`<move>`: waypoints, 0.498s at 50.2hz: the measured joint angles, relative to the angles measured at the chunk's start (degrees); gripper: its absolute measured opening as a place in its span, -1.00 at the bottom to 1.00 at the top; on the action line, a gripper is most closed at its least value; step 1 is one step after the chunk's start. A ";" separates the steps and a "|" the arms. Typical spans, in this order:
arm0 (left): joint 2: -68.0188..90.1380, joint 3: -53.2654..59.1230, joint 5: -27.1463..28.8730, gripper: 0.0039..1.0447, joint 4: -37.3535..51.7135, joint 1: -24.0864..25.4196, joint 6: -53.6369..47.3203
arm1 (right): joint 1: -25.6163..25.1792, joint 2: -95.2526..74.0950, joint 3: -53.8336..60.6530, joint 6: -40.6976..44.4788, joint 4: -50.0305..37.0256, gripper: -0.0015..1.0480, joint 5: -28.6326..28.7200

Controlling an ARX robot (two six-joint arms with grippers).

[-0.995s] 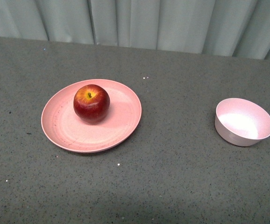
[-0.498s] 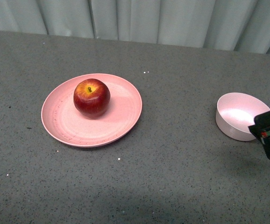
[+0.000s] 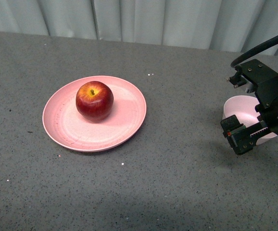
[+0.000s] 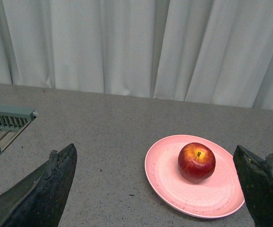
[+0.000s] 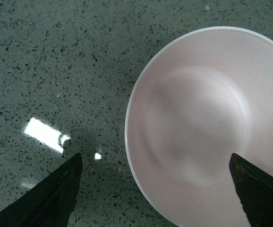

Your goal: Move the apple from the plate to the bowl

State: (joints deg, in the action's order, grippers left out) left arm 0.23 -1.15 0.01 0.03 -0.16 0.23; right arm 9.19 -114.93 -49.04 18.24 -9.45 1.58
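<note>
The dark-red apple [image 3: 94,100] sits on the wide pink plate [image 3: 67,127] at the table's left. Both also show in the left wrist view, the apple [image 4: 196,162] on the plate [image 4: 165,182], ahead of my open left gripper [image 4: 157,189], which is not in the front view. The pale bowl [image 3: 239,107] stands empty at the right. My right gripper [image 3: 248,132] is open above it, covering most of it in the front view. The right wrist view looks straight down into the bowl [image 5: 198,123] between its fingertips [image 5: 56,194].
A grey speckled table [image 3: 177,183] carries everything, with pale curtains [image 3: 144,19] behind its far edge. A greenish rack [image 4: 4,120] shows at the edge of the left wrist view. A black cable [image 3: 261,48] arcs behind my right arm.
My right gripper has come in from the right edge and moved down and left over the bowl. The apple and the plate have not moved.
</note>
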 joint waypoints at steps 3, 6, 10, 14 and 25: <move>0.00 0.00 0.00 0.88 0.00 0.00 0.00 | 0.13 -1.68 -1.46 0.02 0.98 0.46 0.04; 0.00 0.00 0.00 0.88 0.00 0.00 0.00 | 0.17 -2.62 -2.36 0.02 1.49 0.26 0.07; 0.00 0.00 0.00 0.88 0.00 0.00 0.00 | 0.20 -3.15 -3.19 -0.02 1.92 -0.06 0.26; 0.00 0.00 -0.02 0.88 0.00 0.00 0.00 | 0.20 -3.21 -3.54 -0.09 2.14 -0.26 0.33; 0.00 0.00 0.00 0.88 0.00 0.00 0.00 | 0.17 -3.21 -3.65 -0.17 2.14 -0.90 1.16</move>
State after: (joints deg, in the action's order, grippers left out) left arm 0.23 -1.15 0.01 0.03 -0.16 0.23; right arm 9.37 -118.15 -52.69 18.06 -7.31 2.74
